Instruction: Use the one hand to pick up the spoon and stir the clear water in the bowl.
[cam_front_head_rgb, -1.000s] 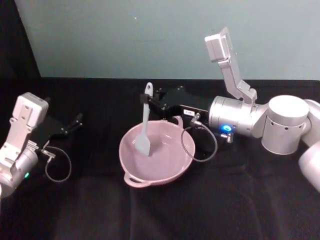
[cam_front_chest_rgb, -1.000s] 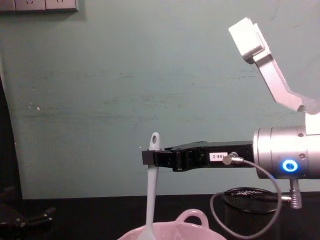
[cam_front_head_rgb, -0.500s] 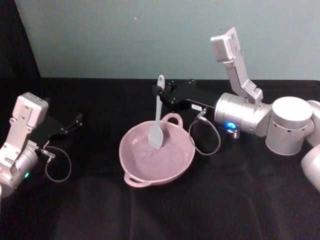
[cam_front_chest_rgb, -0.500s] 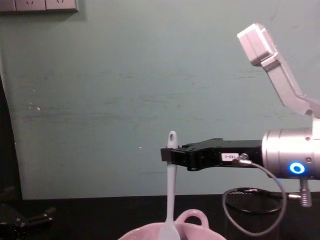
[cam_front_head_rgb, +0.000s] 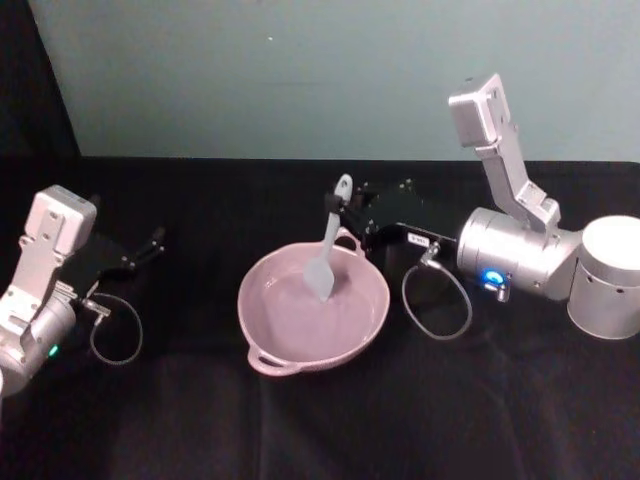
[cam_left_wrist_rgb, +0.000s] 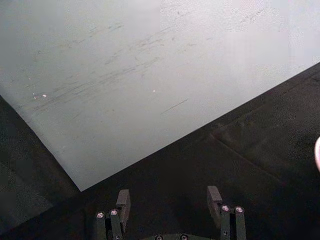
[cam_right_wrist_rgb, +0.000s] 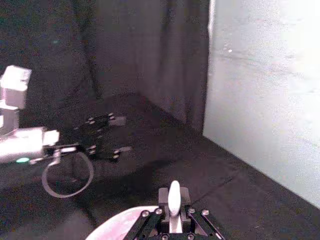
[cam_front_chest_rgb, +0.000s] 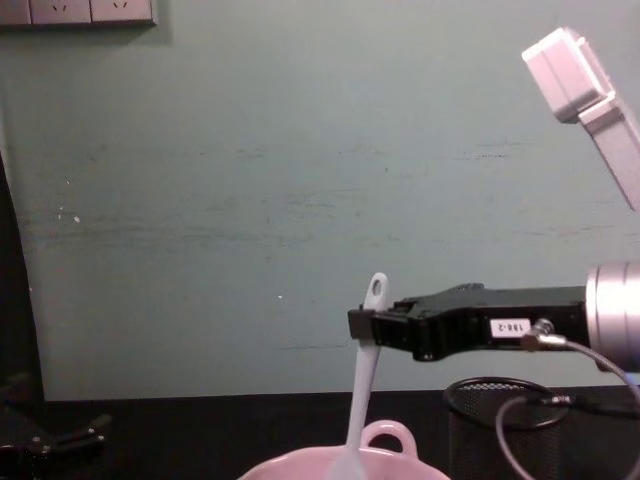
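Note:
The pale pink bowl (cam_front_head_rgb: 268, 338) sits at the table's middle, its rim also in the chest view (cam_front_chest_rgb: 300, 466). The white spoon (cam_front_head_rgb: 327, 247) stands nearly upright, blade down inside the bowl near its middle. My right gripper (cam_front_head_rgb: 342, 207), long and black with a white label, reaches in from the right and is shut on the spoon's handle near its holed end (cam_front_chest_rgb: 375, 291). In the right wrist view the handle tip (cam_right_wrist_rgb: 173, 196) pokes up between the fingers. My left gripper (cam_front_head_rgb: 150, 243) rests at the far left of the table, open (cam_left_wrist_rgb: 167, 200), holding nothing.
A black wire-mesh cup (cam_front_chest_rgb: 500, 425) stands behind the right gripper, right of the bowl. Grey cable loops hang from both wrists (cam_front_head_rgb: 436, 300) (cam_front_head_rgb: 115, 330). The table is covered in black cloth (cam_front_head_rgb: 450, 420), with a teal wall behind.
The right gripper has carried the spoon a little rightward in the bowl, from left of its middle to just right of it, and the spoon now tilts slightly. The left arm has not moved.

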